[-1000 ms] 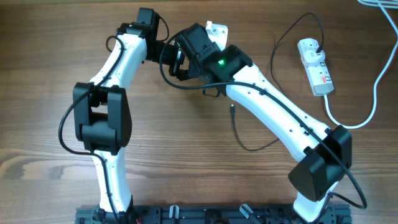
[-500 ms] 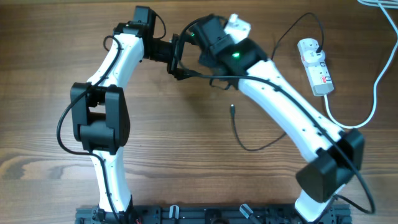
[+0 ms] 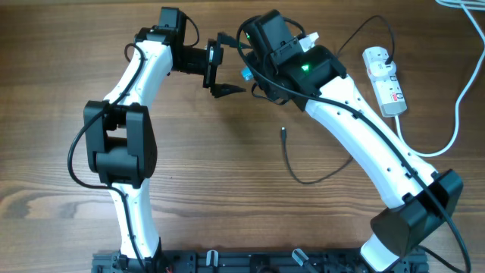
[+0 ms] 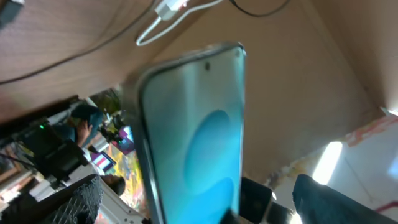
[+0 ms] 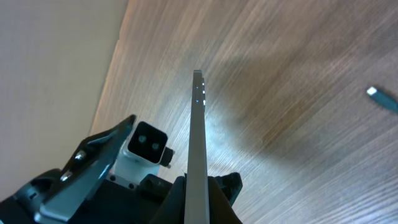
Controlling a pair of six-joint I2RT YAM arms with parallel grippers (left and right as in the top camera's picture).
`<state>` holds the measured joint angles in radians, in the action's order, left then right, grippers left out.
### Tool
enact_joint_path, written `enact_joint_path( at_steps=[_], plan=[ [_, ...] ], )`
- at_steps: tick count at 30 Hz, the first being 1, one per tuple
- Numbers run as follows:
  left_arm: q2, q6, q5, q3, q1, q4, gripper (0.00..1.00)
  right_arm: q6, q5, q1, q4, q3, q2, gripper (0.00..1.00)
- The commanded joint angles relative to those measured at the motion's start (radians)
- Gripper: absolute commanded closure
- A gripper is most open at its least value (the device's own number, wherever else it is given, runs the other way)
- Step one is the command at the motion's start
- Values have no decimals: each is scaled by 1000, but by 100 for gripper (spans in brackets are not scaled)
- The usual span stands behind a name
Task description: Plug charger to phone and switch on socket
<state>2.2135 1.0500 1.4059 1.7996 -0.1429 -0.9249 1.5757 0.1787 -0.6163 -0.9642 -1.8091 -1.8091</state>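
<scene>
The phone (image 5: 198,124) is held off the surface (image 3: 61,152), clamped edge-on between the closed fingers of the right end effector (image 5: 198,190). Its cyan screen is turned toward the left wrist camera. It is judged to be kept raised and on edge so that the left end effector can take it, and not pressed flat against the wood. Which end carries the port cannot be told. The left end effector (image 3: 220,73) is seen spread wide just beside the phone, holding nothing. It is judged to be open for taking the phone. The charger (image 3: 303,178) is left lying on the surface in a loose curve, with its connector tip (image 3: 283,133) near the right forearm and apart from the phone. Its far end is led up to the socket (image 3: 385,82), where a black plug appears to be seated already. The socket is placed well to the right, clear of both arms, with its thick white cord (image 3: 455,114) trailing toward the edge. Red marks are seen on the socket, but whether they are switches or labels cannot be made out, and no brand name or lettering can be read on it. None is legible on the phone's screen.
</scene>
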Motion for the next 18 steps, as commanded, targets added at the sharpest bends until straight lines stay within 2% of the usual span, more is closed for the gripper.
enact_joint_path(
  at_steps=[1,5,10,14,18],
  plan=[
    [-41,37,71,-2,-1,2,4,167,26,-4,-40,-15,24,95],
    [-41,43,166,-2,-5,2,6,321,14,-6,-82,-15,21,96],
    [-41,43,165,-2,-7,2,15,397,-1,-7,-51,-14,15,96],
    [-41,63,164,-2,-7,2,16,492,-1,-7,-39,-14,15,96],
    [-41,66,135,-2,-7,2,16,487,-1,-7,-27,-14,15,96]
  ],
)
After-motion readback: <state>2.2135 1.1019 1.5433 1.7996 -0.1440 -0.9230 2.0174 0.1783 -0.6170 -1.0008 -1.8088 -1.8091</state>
